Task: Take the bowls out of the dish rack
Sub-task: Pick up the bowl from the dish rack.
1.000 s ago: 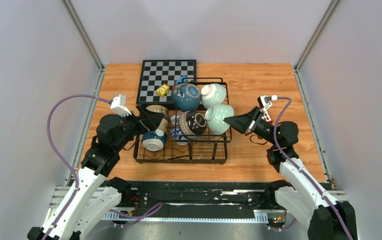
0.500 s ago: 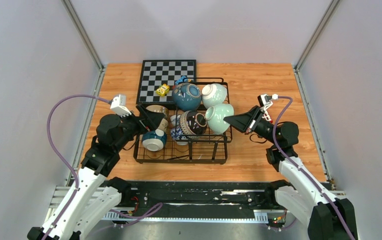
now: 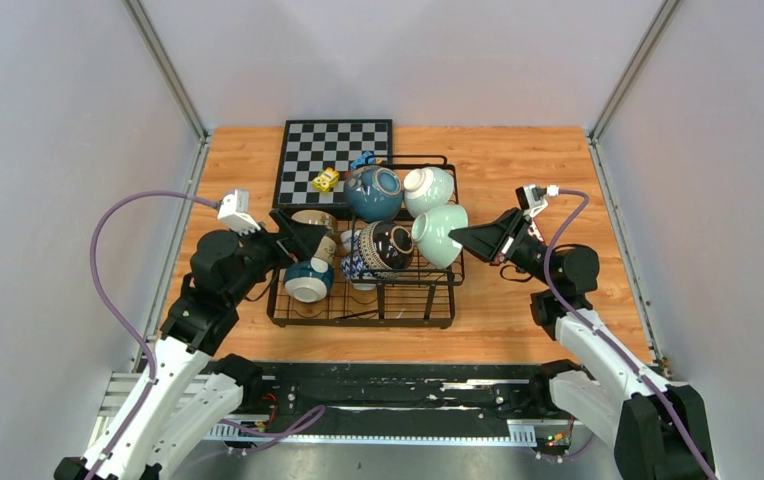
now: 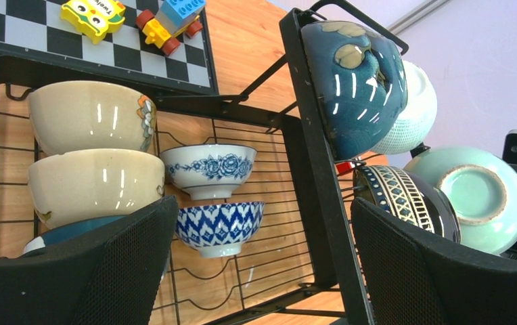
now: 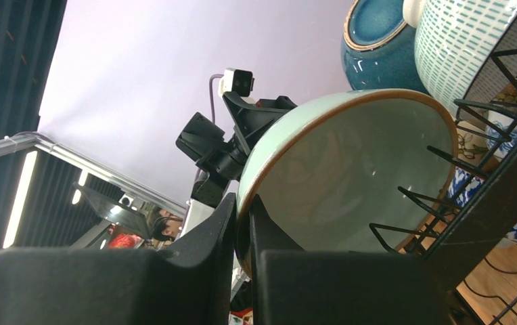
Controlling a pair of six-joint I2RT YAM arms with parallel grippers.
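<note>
The black wire dish rack [image 3: 362, 322] stands mid-table with several bowls in it. A pale mint green bowl [image 3: 436, 235] lies on its side at the rack's right edge, and my right gripper [image 3: 457, 234] is shut on its rim. The right wrist view shows both fingers pinching that rim [image 5: 244, 210], with the bowl's [image 5: 350, 169] inside facing the camera. My left gripper [image 3: 284, 228] stands open at the rack's left edge, holding nothing. Through its wide jaws [image 4: 262, 203] I see two beige bowls [image 4: 86, 115], two blue-and-white bowls [image 4: 218, 227] and a teal bowl [image 4: 354, 88].
A chessboard [image 3: 336, 150] lies behind the rack, with a yellow toy block [image 3: 325, 179] and a blue one [image 3: 362, 160] on it. A dark patterned bowl [image 3: 385, 247] and a white bowl [image 3: 428, 188] sit beside the mint one. Grey walls enclose the table on both sides.
The right gripper's fingers have closed onto the mint bowl's rim, and that arm has shifted slightly. The left arm has barely moved.
</note>
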